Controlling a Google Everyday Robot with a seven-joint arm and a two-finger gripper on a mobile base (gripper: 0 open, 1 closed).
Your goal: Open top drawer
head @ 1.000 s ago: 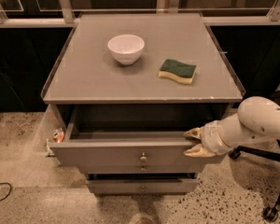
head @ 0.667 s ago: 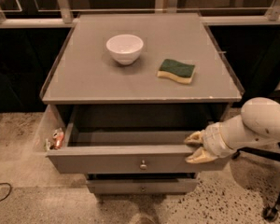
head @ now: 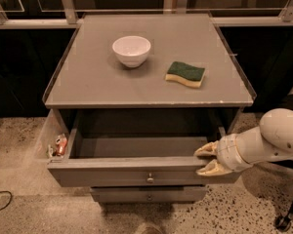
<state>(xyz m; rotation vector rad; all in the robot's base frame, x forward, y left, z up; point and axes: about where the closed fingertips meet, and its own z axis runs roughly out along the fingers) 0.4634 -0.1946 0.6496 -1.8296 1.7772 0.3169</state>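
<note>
The top drawer (head: 136, 172) is a wide matte grey drawer with a small round metal knob (head: 150, 178) at centre. It stands pulled well out from under the grey table top, and its plain grey inside shows. My gripper (head: 205, 159) is at the right end of the drawer front. One tan finger lies over the top edge and the other against the front face. The white arm (head: 278, 135) comes in from the right.
A white bowl (head: 131, 50) and a green-and-yellow sponge (head: 185, 74) lie on the table top (head: 88, 82). A narrower grey drawer (head: 146, 195) sits below. Small items (head: 58, 145) lie in a side bin at the left. Speckled floor surrounds the unit.
The top drawer has slid further out toward the camera, with my gripper moving along with its right end. More of its inside shows now.
</note>
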